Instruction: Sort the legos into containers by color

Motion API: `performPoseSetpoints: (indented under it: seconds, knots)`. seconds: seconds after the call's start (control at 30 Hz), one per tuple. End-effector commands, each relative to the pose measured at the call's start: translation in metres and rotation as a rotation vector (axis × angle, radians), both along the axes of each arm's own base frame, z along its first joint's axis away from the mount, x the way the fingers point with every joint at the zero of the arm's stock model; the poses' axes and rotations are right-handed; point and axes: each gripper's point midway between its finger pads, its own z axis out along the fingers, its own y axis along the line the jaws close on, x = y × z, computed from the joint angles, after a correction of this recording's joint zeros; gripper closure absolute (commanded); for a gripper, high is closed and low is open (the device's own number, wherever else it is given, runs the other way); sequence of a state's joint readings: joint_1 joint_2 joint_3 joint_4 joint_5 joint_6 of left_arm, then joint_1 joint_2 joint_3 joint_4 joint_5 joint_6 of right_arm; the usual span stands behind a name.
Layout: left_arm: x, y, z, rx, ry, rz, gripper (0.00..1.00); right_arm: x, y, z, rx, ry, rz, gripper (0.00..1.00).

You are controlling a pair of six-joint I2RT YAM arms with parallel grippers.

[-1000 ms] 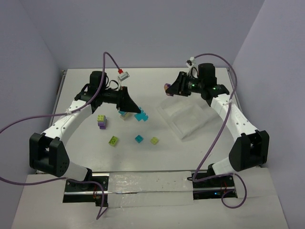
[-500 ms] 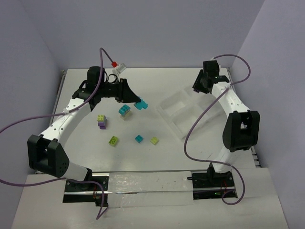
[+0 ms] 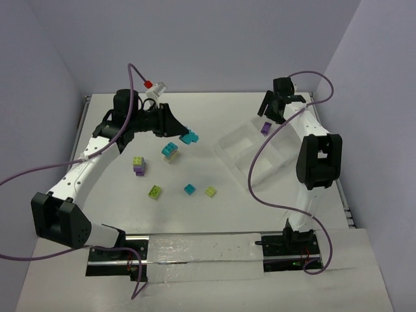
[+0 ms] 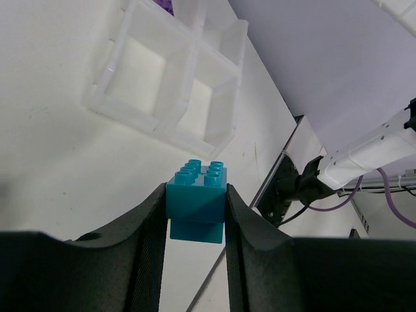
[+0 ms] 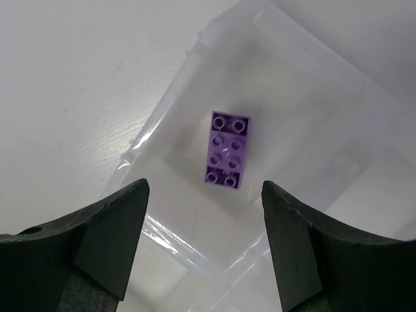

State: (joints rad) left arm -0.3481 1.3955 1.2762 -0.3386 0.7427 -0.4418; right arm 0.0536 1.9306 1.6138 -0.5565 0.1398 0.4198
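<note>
Our left gripper [image 4: 195, 203] clamps a cyan studded plastic brick [image 4: 195, 194]; our right gripper [image 5: 203, 195] gapes over the purple studded brick [image 5: 227, 149] in the clear divided tray [image 5: 289, 123] — dropping cyan there mixes colours.

No legible text, labels, brands or nos. in any view. Small white wrist camera with red cable plug, rear left in top view: any marks too small to read. Studs on purple plastic brick [image 5: 227, 149] & cyan plastic brick [image 4: 195, 193]: any marks too blurry to read.

White table [image 3: 117, 195] bears loose legos [image 3: 189, 189] and tray [image 3: 237, 155].
</note>
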Motion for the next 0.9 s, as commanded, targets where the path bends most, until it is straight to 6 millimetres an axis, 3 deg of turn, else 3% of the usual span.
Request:
performPoseSetpoints:
  seconds: [0.0, 0.17, 0.3, 0.33, 0.4, 0.47, 0.57, 0.63, 0.77, 0.87]
  knots:
    - [0.000, 0.000, 0.035, -0.034, -0.081, 0.009, 1.00, 0.010, -0.007, 0.030, -0.025, -0.062, -0.001, 0.22]
    - [0.000, -0.002, 0.033, -0.032, -0.081, -0.020, 1.00, -0.002, 0.012, 0.065, 0.035, -0.146, 0.094, 0.25]
    - [-0.001, -0.007, 0.029, -0.039, -0.073, -0.071, 1.00, -0.038, 0.083, 0.122, 0.197, -0.317, 0.397, 0.28]
    - [-0.003, -0.010, 0.027, -0.047, -0.068, -0.098, 1.00, -0.052, 0.108, 0.129, 0.246, -0.350, 0.499, 0.29]
    - [-0.006, -0.013, 0.028, -0.064, -0.068, -0.135, 1.00, -0.077, 0.135, 0.150, 0.305, -0.423, 0.632, 0.29]
    - [-0.012, -0.016, 0.030, -0.090, -0.067, -0.181, 1.00, -0.115, 0.175, 0.167, 0.401, -0.447, 0.821, 0.28]
    - [-0.021, -0.021, 0.034, -0.127, -0.077, -0.248, 1.00, -0.159, 0.213, 0.183, 0.528, -0.442, 1.034, 0.26]
    - [-0.025, -0.022, 0.036, -0.145, -0.074, -0.281, 1.00, -0.185, 0.232, 0.192, 0.612, -0.427, 1.166, 0.25]
    - [-0.035, -0.023, 0.041, -0.173, -0.083, -0.348, 1.00, -0.218, 0.254, 0.202, 0.708, -0.390, 1.353, 0.25]
    - [-0.038, -0.024, 0.043, -0.184, -0.092, -0.371, 1.00, -0.226, 0.263, 0.205, 0.729, -0.360, 1.424, 0.24]
